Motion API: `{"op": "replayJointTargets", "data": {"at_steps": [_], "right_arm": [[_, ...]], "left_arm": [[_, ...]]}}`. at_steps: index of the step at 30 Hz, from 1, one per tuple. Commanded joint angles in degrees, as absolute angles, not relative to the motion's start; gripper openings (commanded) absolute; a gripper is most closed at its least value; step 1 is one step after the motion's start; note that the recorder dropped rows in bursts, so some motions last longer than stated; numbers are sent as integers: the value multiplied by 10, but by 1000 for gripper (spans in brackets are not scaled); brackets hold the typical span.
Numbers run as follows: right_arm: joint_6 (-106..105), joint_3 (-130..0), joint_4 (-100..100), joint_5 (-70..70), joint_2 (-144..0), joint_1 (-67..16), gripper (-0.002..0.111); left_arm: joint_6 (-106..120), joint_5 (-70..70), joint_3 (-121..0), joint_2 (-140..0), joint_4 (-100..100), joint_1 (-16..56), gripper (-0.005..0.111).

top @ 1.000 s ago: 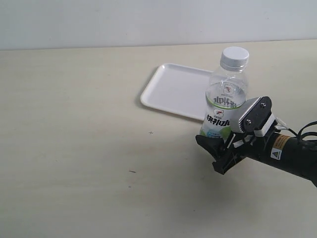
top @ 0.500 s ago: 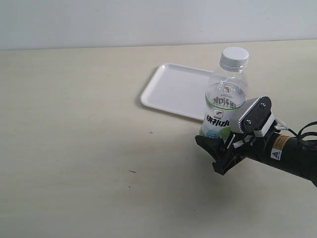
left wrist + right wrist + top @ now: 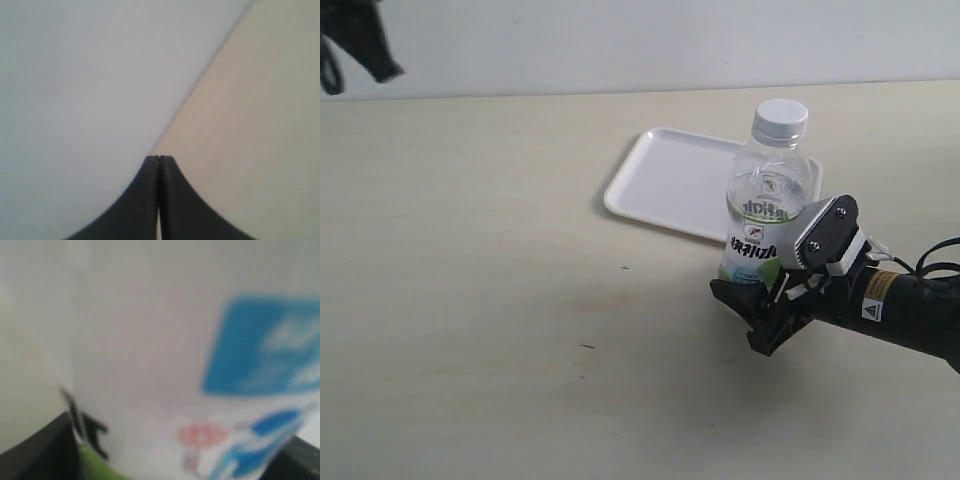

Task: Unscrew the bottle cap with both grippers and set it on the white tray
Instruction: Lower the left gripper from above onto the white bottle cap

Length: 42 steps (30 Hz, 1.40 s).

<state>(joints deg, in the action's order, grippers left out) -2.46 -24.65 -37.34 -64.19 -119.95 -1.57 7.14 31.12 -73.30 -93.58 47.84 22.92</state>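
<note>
The clear bottle (image 3: 770,205) with its white-and-green label leans slightly, in front of the white tray (image 3: 670,180). The white ribbed bottle cap (image 3: 779,118) sits on its neck. My right gripper (image 3: 760,300), black with a white-grey block and a yellow sticker, is shut on the bottle's lower part. In the right wrist view the blurred label of the bottle (image 3: 200,390) fills the space between the jaws of the right gripper (image 3: 170,465). My left gripper (image 3: 159,159) is shut on nothing, facing the wall and table far from the bottle. Its arm (image 3: 355,45) shows dark at the exterior view's top left corner.
The pale table (image 3: 500,300) stretches wide to the left of the bottle, with a small dark mark (image 3: 587,347) on it. A grey-white wall (image 3: 620,40) runs behind the table's far edge. The right arm's cable (image 3: 935,258) trails at the right edge.
The right gripper and the bottle have shifted a little to the left, and the bottle's top has dropped slightly. The left arm has come into sight at the top left corner.
</note>
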Motion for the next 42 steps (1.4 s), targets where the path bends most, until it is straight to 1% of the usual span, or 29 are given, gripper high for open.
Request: {"op": "replayJointTargets", "data": {"at_steps": [1,2,3,6,7,10,16,18,22,25,27,29,33,42], "right_arm": [[-22,-251,-381,-657,-1190,-13,0],[-24,-251,-381,-657,-1190,-13,0],[-25,-251,-382,-656,-1190,-13,0],[-78,-251,-399,-643,-1190,-13,0],[-78,-251,-399,-643,-1190,-13,0],[-78,-251,-399,-645,-1190,-13,0],[-79,-251,-399,-647,-1190,-13,0],[-82,-251,-399,-647,-1190,-13,0],[-100,-251,-399,-647,-1190,-13,0],[-100,-251,-400,-651,-1190,-13,0],[-100,-251,-400,-651,-1190,-13,0],[-100,-251,-405,-651,-1190,-13,0],[-104,-251,-408,-651,-1190,-13,0],[-139,-251,-409,-652,-1190,-13,0]], "left_arm": [[539,426,-842,-938,-65,280,0],[590,474,-873,-945,-164,280,0],[614,525,-908,-954,-213,280,0],[575,673,-1010,-997,-268,280,0],[551,700,-1035,-1011,-281,280,0],[469,700,-1075,-1037,-257,296,0],[406,700,-1119,-1069,-182,350,1],[393,700,-1131,-1080,-147,370,7],[396,700,-1135,-1087,-89,414,27],[401,700,-1135,-1087,-87,430,41],[401,700,-1135,-1087,-87,441,49],[401,700,-1135,-1087,-87,455,54],[422,700,-1135,-1087,-85,474,59],[433,700,-1135,-1087,-143,481,58]]}}
